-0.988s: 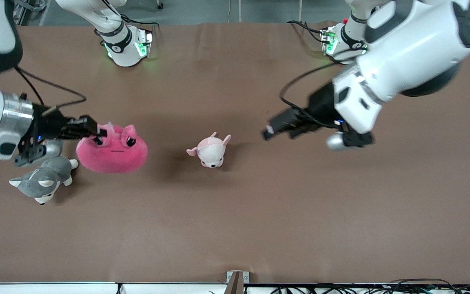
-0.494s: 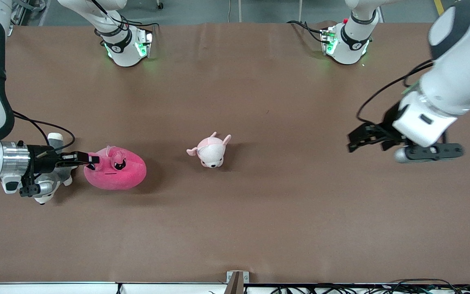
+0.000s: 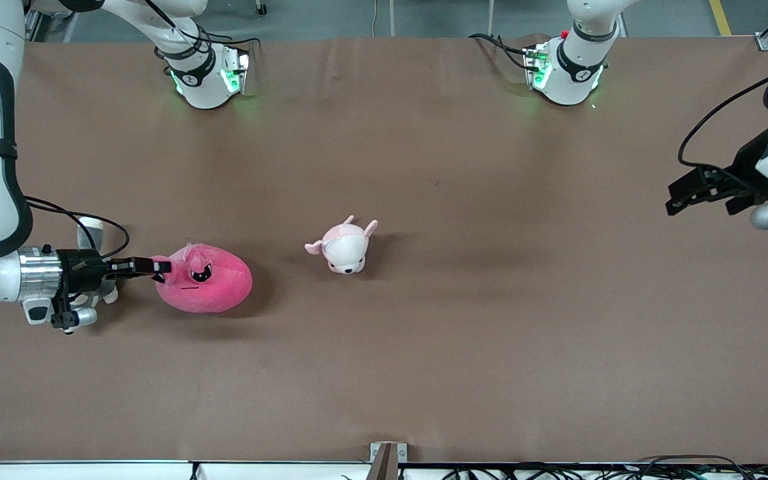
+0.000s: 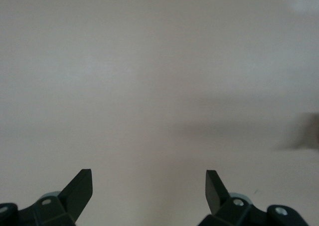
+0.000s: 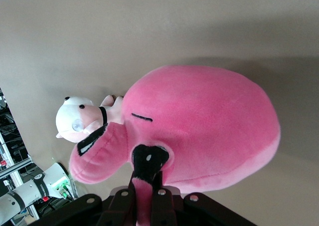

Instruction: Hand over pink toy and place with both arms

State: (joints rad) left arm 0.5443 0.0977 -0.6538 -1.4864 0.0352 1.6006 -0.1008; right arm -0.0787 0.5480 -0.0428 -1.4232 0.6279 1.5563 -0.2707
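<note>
The hot-pink toy (image 3: 209, 289) lies low at the right arm's end of the table, its black eye and thin mouth facing up. My right gripper (image 3: 157, 268) is shut on one of its eye bumps. In the right wrist view a strip of pink plush (image 5: 199, 121) is pinched in that gripper (image 5: 147, 186). Whether the toy rests on the table I cannot tell. My left gripper (image 3: 674, 198) hangs open over the left arm's end of the table. In the left wrist view the left gripper (image 4: 149, 178) holds nothing, with only bare tabletop past it.
A small pale-pink-and-white plush (image 3: 344, 247) stands mid-table; in the right wrist view this plush (image 5: 79, 118) sits just past the pink toy. A grey-and-white plush (image 3: 109, 294) is mostly hidden under the right wrist. The brown table (image 3: 491, 333) spreads between the arms.
The right gripper has come down with the pink toy, ending nearer to the front camera. The left arm has drawn back to its own end of the table, fingers still open.
</note>
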